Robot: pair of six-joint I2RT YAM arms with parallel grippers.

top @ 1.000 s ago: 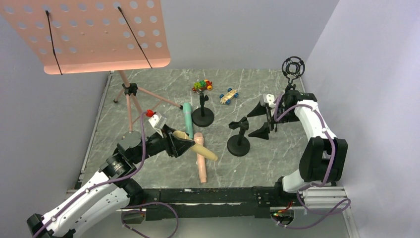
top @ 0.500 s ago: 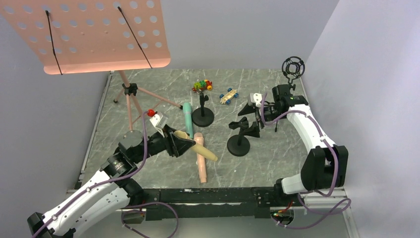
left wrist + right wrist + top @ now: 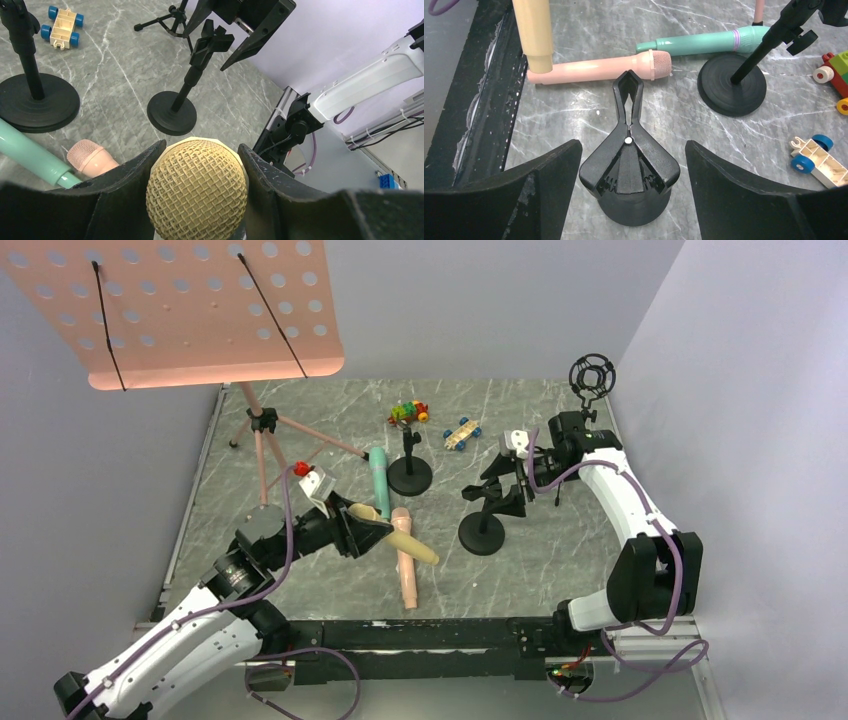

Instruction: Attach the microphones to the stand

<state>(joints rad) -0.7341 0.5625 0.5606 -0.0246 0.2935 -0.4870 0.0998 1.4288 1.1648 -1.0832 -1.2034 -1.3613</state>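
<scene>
Above the marble table (image 3: 560, 550) at near-left, left gripper (image 3: 197, 155) pinches yellow microphone (image 3: 196, 190) by its head, handle free for seating, while right gripper (image 3: 631, 145), jaws spread, straddles the clip (image 3: 629, 172) on near stand (image 3: 481, 534), probably to squeeze it open; pink microphone (image 3: 594, 69) and green microphone (image 3: 694, 41) lie flat by far stand (image 3: 410, 477), open surface between stands.

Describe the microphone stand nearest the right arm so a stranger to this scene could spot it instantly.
On the grey marble table, look right of centre, where the right gripper points. Its open jaws flank the top of a short black stand on a round base. Unlike the other round-based stand farther back left, it has a wide spring clip on top.
</scene>
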